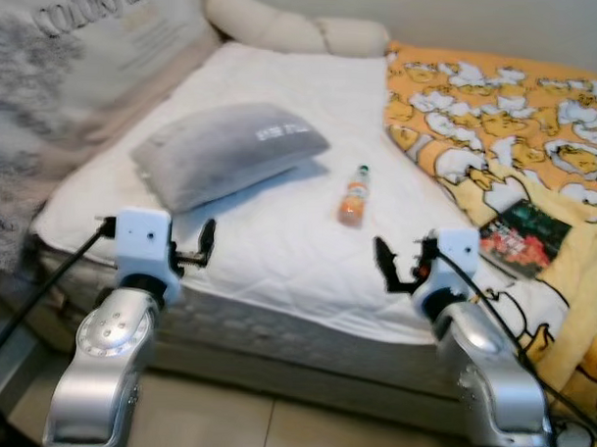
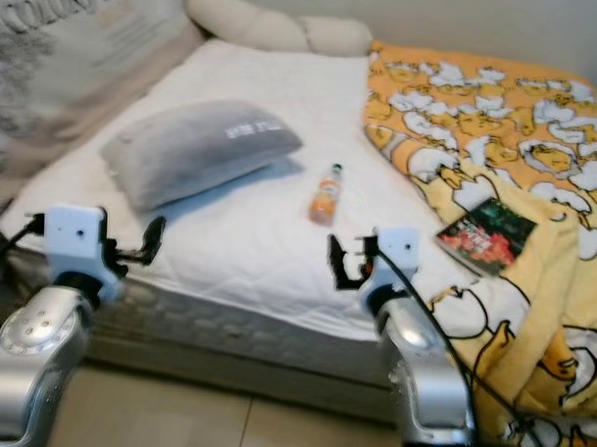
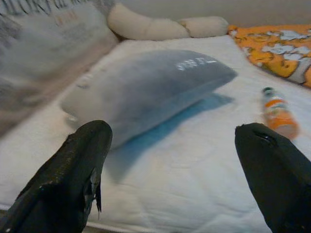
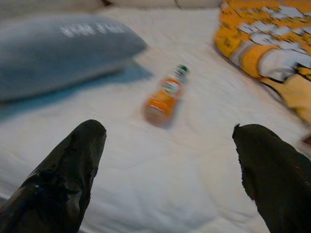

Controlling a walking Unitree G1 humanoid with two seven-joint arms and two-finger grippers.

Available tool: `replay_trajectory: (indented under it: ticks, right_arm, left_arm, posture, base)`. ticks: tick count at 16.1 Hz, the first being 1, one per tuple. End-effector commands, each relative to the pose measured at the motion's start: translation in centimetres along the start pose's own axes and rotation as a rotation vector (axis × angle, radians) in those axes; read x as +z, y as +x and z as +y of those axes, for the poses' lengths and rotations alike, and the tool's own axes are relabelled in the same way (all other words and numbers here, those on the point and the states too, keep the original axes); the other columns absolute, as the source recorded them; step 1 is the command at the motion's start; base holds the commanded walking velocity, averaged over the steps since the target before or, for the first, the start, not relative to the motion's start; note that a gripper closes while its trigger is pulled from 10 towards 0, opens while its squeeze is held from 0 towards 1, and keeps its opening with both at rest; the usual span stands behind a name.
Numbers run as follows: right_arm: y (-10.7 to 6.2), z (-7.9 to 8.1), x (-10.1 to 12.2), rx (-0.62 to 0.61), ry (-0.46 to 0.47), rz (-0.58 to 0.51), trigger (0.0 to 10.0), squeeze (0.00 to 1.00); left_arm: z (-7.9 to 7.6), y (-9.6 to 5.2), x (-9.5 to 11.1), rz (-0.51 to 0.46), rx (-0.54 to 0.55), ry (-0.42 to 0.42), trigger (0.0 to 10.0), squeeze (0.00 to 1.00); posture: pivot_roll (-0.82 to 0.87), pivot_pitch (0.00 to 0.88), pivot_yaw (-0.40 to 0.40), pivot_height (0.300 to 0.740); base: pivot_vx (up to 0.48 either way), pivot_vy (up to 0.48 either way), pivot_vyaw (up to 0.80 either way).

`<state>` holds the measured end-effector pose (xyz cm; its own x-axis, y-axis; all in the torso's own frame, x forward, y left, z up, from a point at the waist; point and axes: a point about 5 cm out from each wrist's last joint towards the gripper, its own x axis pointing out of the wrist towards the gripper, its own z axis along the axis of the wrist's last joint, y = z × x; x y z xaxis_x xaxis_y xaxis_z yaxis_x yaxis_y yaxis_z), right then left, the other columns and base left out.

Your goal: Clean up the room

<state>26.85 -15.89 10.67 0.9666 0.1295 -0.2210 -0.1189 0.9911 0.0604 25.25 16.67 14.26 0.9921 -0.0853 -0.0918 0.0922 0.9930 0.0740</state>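
Left eye view: a white quilted mattress (image 1: 279,233) fills the centre of the frame, with a soft grey rectangular pillow (image 1: 227,150) left of centre and one small orange plastic bottle with a green cap (image 1: 354,197) lying on its side at mid-frame. A dark-covered paperback book (image 1: 525,238) rests at the right on a yellow-and-orange duck-print blanket (image 1: 509,103). The left end effector (image 1: 205,242) is held at lower left and the right end effector (image 1: 400,266) at lower right, both at the near edge of the bed.

Right eye view: the same scene is shown, with a long cream bolster cushion (image 2: 276,29) across the top of the frame.

Left wrist view: the left end effector's fingers (image 3: 73,170) are seen spread wide and empty, the pillow between them in the distance.

Right wrist view: the right end effector's fingers (image 4: 63,174) are likewise spread and empty, the bottle lying beyond them, well apart.

Nothing appears to have been cleared yet: one bottle, one book and one pillow are counted loose on the bed, so the tidying is judged barely begun.
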Motion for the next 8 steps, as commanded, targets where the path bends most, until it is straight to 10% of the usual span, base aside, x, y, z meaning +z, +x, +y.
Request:
replay_trajectory:
  ticks: [1, 8]
  right_arm:
    - [0.37, 0.7, 0.36, 0.022, -0.009, -0.01, 10.0, 0.0]
    - [0.65, 0.45, 0.42, 0.005, 0.031, -0.013, 10.0, 0.0]
  left_arm:
    - [0.5, -0.04, 0.2, -0.006, 0.012, 0.022, 10.0, 0.74]
    - [0.0, 0.46, 0.19, -0.005, -0.021, 0.027, 10.0, 0.74]
  posture:
    - [0.1, 0.0, -0.009, 0.74]
    - [0.09, 0.0, -0.006, 0.74]
  base:
    - [0.319, 0.0, 0.8]
    - [0.319, 0.0, 0.11]
